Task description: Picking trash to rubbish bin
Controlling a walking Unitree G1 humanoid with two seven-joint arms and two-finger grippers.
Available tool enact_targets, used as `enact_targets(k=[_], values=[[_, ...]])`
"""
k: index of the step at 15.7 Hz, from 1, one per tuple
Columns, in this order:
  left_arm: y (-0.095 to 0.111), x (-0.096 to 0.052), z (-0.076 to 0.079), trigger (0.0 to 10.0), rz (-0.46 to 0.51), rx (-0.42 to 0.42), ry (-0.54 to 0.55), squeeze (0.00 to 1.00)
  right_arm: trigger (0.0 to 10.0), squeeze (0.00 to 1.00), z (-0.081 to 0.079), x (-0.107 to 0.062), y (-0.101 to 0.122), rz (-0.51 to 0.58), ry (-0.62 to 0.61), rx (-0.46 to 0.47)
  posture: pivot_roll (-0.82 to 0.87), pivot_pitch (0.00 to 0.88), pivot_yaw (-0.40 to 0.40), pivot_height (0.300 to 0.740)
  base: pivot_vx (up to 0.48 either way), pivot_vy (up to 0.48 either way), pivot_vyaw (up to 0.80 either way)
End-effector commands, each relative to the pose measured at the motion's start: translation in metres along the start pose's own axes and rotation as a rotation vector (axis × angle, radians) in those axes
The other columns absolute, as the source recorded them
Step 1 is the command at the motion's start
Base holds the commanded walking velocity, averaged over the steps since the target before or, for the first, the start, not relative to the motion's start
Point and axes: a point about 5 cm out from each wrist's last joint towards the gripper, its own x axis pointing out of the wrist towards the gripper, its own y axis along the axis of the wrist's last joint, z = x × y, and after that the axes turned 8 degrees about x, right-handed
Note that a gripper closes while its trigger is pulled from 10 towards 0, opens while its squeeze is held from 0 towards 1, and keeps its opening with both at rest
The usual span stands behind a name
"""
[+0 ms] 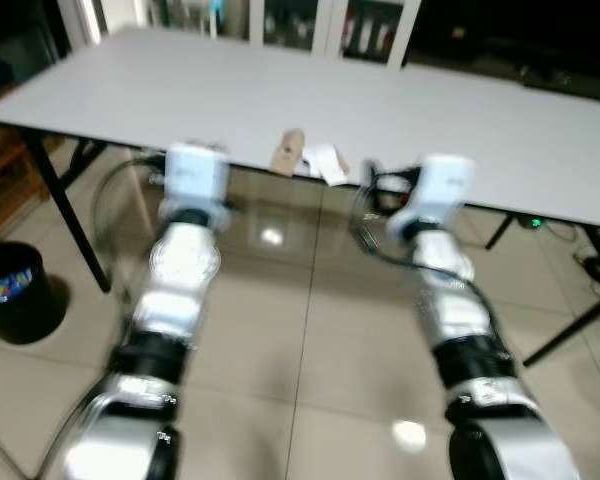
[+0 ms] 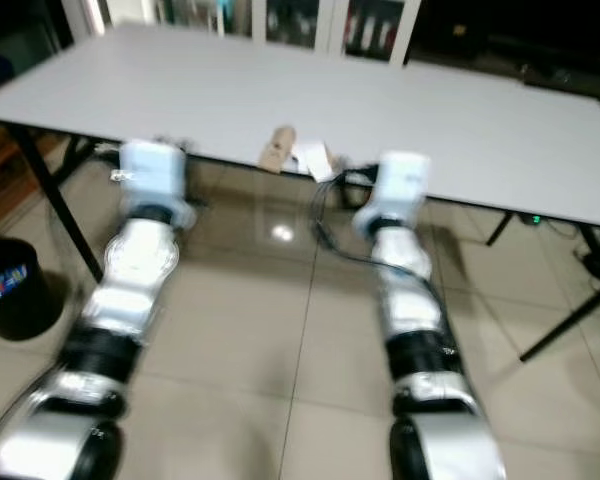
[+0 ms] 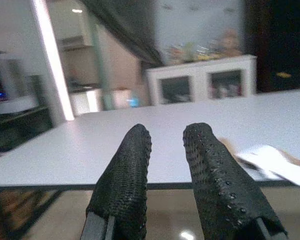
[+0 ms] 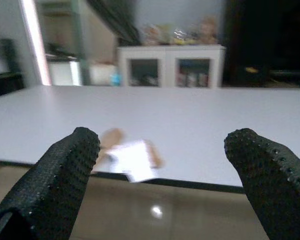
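A crumpled brown paper piece (image 1: 289,152) and a white paper scrap (image 1: 324,164) lie at the front edge of the white table (image 1: 400,100). Both arms reach toward that edge, the left arm (image 1: 185,250) to the left of the trash and the right arm (image 1: 440,260) to its right. My left gripper (image 3: 167,132) is empty, its fingers a narrow gap apart, and the white scrap (image 3: 272,162) lies off to one side. My right gripper (image 4: 170,137) is wide open and well above the table top, with the white scrap (image 4: 132,160) just ahead between its fingers. A black rubbish bin (image 1: 15,290) holding colourful trash stands on the floor at far left.
Black table legs (image 1: 75,225) stand between the bin and my left arm, and more legs (image 1: 570,330) are at the right. White glass-door cabinets (image 4: 172,67) line the far wall. Cables (image 1: 595,262) lie on the tiled floor at far right.
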Motion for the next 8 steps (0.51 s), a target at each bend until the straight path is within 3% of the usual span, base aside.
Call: enact_targets(k=[1, 8], values=[[0.0021, 0.0011, -0.0084, 10.0, 0.004, 0.021, 0.014, 0.00, 10.0, 0.00, -0.0082, 0.0011, 0.0022, 0.003, 0.018, 0.015, -0.01, 0.000, -0.122, 0.740, 0.480, 0.000, 0.00], [0.0054, 0.0029, -0.0088, 10.0, -0.008, 0.025, 0.011, 0.00, 10.0, 0.00, -0.0117, 0.0015, 0.0042, -0.009, 0.034, 0.017, -0.01, 0.007, -0.127, 0.740, 0.480, 0.000, 0.00]])
